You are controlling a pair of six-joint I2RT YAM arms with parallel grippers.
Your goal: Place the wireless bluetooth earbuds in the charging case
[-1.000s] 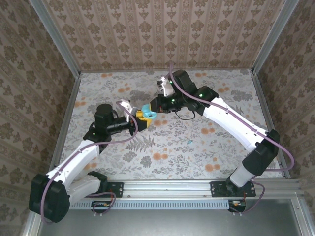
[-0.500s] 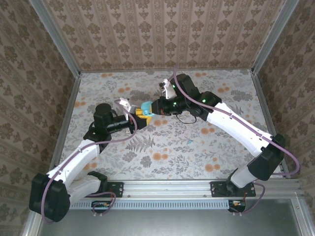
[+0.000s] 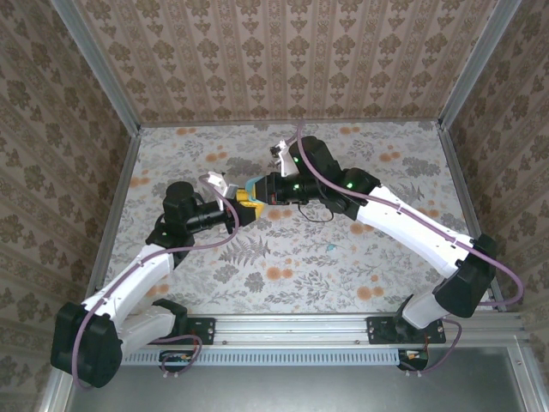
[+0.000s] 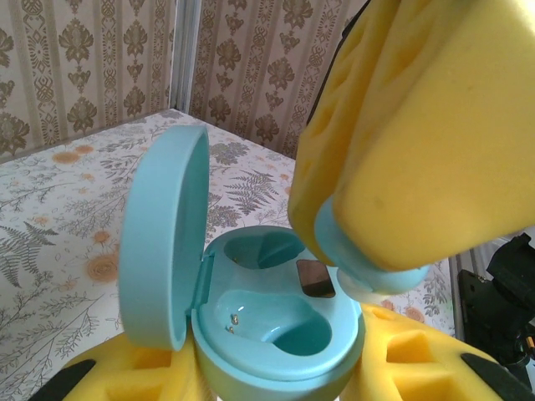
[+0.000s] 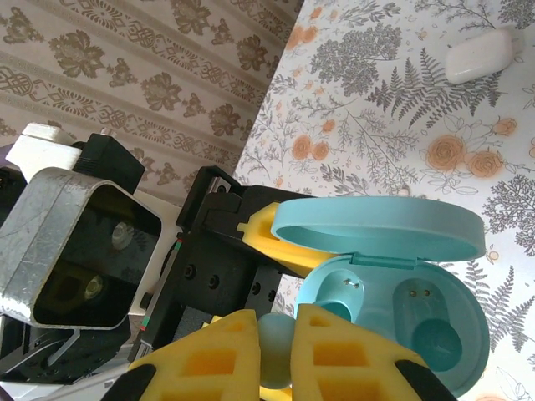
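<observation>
One teal earbud is pinched in my right gripper, over the open teal charging case clamped by my left gripper. Light, smooth, likely slippery: grip its body gently.

A robot lab booth: patterned panels in aluminium framing, floral tabletop.

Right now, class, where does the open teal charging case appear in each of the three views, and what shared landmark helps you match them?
Top external: teal charging case just left of and above picture centre.
Left wrist: case at lower centre, lid swung open to the left.
Right wrist: case at lower right, lid raised, beside the pinched teal earbud.
Shared landmark: yellow pads of the left gripper, clamping the case.
</observation>
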